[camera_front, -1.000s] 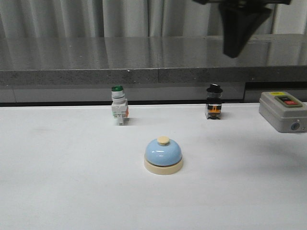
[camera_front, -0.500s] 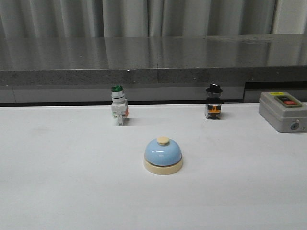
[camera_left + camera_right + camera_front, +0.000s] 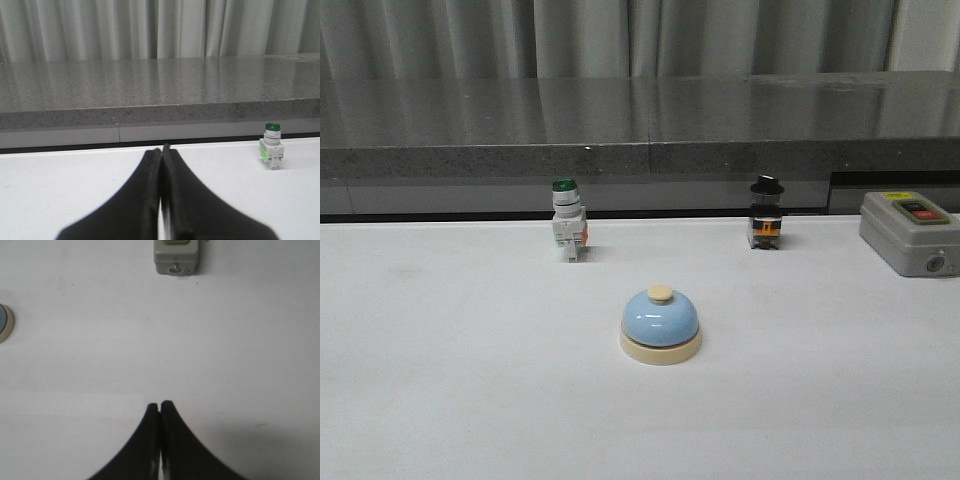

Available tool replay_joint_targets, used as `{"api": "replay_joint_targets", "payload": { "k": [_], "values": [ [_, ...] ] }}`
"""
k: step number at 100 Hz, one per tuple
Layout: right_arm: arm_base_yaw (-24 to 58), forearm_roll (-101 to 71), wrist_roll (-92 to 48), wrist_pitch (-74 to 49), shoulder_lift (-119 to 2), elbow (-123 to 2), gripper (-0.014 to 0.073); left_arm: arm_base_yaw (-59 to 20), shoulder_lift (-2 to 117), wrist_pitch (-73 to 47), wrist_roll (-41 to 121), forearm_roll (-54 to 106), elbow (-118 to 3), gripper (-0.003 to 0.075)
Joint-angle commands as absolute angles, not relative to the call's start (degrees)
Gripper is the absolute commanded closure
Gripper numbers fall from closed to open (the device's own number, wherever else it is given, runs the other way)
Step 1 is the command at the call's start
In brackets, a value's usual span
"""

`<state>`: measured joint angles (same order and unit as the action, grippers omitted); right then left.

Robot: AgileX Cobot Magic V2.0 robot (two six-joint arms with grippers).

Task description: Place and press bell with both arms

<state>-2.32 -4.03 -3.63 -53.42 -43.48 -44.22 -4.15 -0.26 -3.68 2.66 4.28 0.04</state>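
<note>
Inspector: Bell (image 3: 660,323) position?

Assessor: Centre of the front view, slightly below the middle, upright on the white table (image 3: 440,380). Blue dome, cream base, cream button on top. Nothing touches it. In the right wrist view only a sliver of it shows at the left edge of the frame.

Inspector: Grippers?

Assessor: Neither appears in the front view. Left gripper (image 3: 161,150): fingers pressed together, nothing between them, low centre of its wrist frame. Right gripper (image 3: 159,405): likewise pressed together and holding nothing, above bare table.

Inspector: Other items?

Assessor: Green-capped switch (image 3: 568,232) upper left of the bell, black-capped switch (image 3: 766,212) upper right, grey control box (image 3: 910,232) at the right edge; all well apart from the bell
</note>
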Motion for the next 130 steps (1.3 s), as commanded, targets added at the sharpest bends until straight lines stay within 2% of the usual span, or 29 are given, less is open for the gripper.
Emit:
{"api": "replay_joint_targets", "payload": {
  "k": [1,30,73,93,130],
  "values": [
    [-2.6,-4.7,-3.7,-48.5,-37.3,-42.9,0.0662,-4.0,-2.1,0.7,2.4,4.7,2.5,0.0741],
    [-2.6,-6.1,-3.7,-44.0,-19.9,-34.1,0.0662,-4.0,-2.1,0.7,2.4,4.7,2.5,0.0741],
    [-2.6,-8.4,-3.7,-27.1,2.1,-18.6,0.0662,-4.0,-2.1,0.7,2.4,4.7,2.5,0.0741],
    [-2.4,-7.9,-3.7,-18.4,1.4,-13.6,0.0662,-4.0,-2.1,0.7,2.4,4.7,2.5,0.0741],
    [-2.4,-3.7,-1.3,5.1,1.4,0.9,0.0662,-4.0,-2.1,0.7,2.4,4.7,2.5,0.0741]
  ]
}}
